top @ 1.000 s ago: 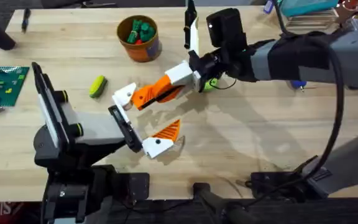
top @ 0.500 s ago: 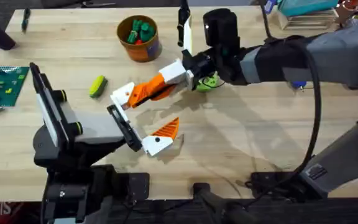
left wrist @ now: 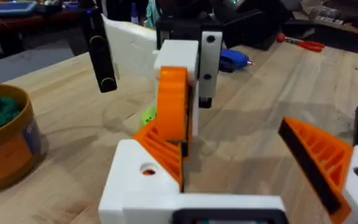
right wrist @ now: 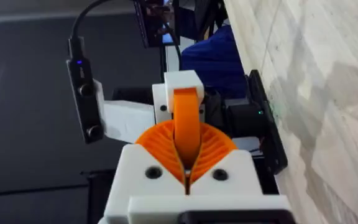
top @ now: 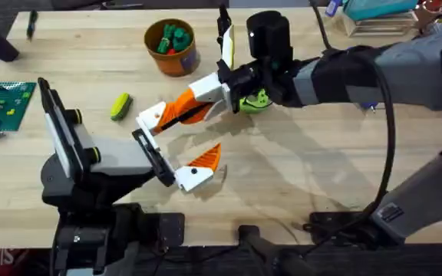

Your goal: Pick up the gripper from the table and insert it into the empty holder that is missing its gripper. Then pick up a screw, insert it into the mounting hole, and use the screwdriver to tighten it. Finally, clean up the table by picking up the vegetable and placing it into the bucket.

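My right gripper (top: 194, 103) is shut on the orange ribbed gripper (top: 179, 113) and holds it slanted against the white holder (top: 153, 116), the far finger base of my left arm. In the left wrist view the orange gripper (left wrist: 166, 134) rests on the holder (left wrist: 138, 186). My left gripper (top: 176, 146) stands open, and its near finger carries an orange pad (top: 206, 159). The yellow-green vegetable (top: 120, 106) lies left of the holder. The orange bucket (top: 172, 46) stands behind it. The blue screwdriver (left wrist: 234, 60) lies under the right arm. The screw is out of view.
A flat green ring (top: 256, 100) lies under the right wrist. A green brick plate (top: 2, 103) sits at the left edge and a black marker (top: 31, 23) at the far left back. Boxes and tools crowd the far right corner (top: 382, 15).
My right gripper has carried the orange gripper a little to the left and farther back, closer against the holder. The left arm has barely moved.
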